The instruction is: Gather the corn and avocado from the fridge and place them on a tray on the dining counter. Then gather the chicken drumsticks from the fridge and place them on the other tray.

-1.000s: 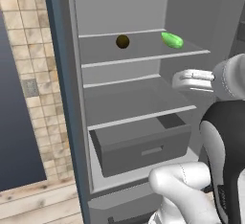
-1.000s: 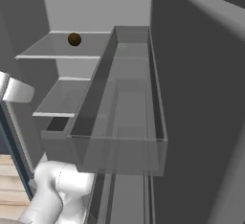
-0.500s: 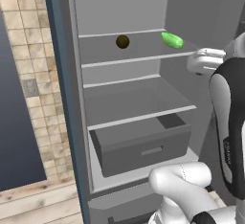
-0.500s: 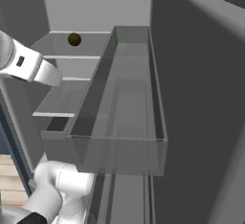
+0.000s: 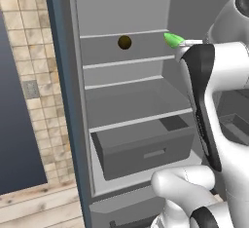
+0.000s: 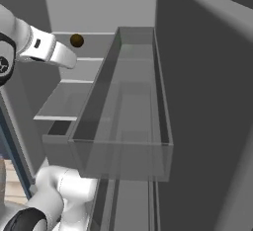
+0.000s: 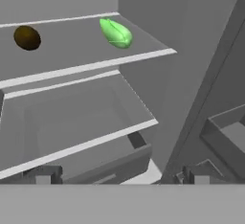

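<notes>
The fridge stands open in front of me. A dark brown avocado (image 5: pixel 124 42) (image 6: pixel 76 40) (image 7: pixel 27 37) lies toward the left of the top shelf (image 5: pixel 112 33). The green corn (image 5: pixel 172 39) (image 7: pixel 116 33) lies on the same shelf near the right wall. My gripper (image 7: pixel 118 175) is open and holds nothing. It hangs in front of the shelves, level with and short of the corn. My arm (image 5: pixel 202 81) covers part of the corn in the left base view. The chicken drumsticks and the trays are out of view.
One bare shelf sits below the top one, above a grey drawer (image 5: pixel 146 149). The open door's clear bin (image 6: pixel 123 116) runs along the right side. A tiled wall (image 5: pixel 24 76) lies left of the fridge.
My arm has lifted the hand from the lower shelf's height to the top shelf's level, closer to the corn. The jaws stayed open. Corn and avocado have not moved.
</notes>
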{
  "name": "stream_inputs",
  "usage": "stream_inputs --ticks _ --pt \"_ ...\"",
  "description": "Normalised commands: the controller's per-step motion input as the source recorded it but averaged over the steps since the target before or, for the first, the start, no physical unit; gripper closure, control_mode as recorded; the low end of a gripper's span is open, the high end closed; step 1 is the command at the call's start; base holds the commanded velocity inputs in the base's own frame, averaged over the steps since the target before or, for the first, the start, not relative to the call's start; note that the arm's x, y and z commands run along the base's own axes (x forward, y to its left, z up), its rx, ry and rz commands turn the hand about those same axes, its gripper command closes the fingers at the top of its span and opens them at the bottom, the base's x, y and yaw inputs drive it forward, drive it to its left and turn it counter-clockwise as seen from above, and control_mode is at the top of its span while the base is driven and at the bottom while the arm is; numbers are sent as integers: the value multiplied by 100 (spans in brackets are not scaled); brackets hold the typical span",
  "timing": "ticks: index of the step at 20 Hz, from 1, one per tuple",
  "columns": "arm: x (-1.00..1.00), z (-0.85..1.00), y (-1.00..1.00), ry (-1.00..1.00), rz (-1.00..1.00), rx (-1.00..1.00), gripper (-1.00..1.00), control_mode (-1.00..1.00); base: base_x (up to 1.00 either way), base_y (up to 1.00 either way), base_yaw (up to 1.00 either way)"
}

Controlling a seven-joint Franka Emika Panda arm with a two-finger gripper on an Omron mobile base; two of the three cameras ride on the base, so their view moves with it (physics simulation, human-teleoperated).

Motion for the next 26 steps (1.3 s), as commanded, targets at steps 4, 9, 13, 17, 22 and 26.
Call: stream_inputs --ticks 4,9,13,17,22,26 --pt "53 0 -10 -8 4 -13 -100 -100 0 0 0" --pt "39 3 -15 -4 5 -9 -100 -100 0 0 0" --pt "24 15 -18 0 3 -7 -100 -100 0 0 0" --pt "39 7 -17 0 0 -7 -100 -100 0 0 0" --pt "59 0 -5 8 -1 0 -100 -100 0 0 0" --pt "55 0 -6 4 -1 0 -100 -100 0 0 0"
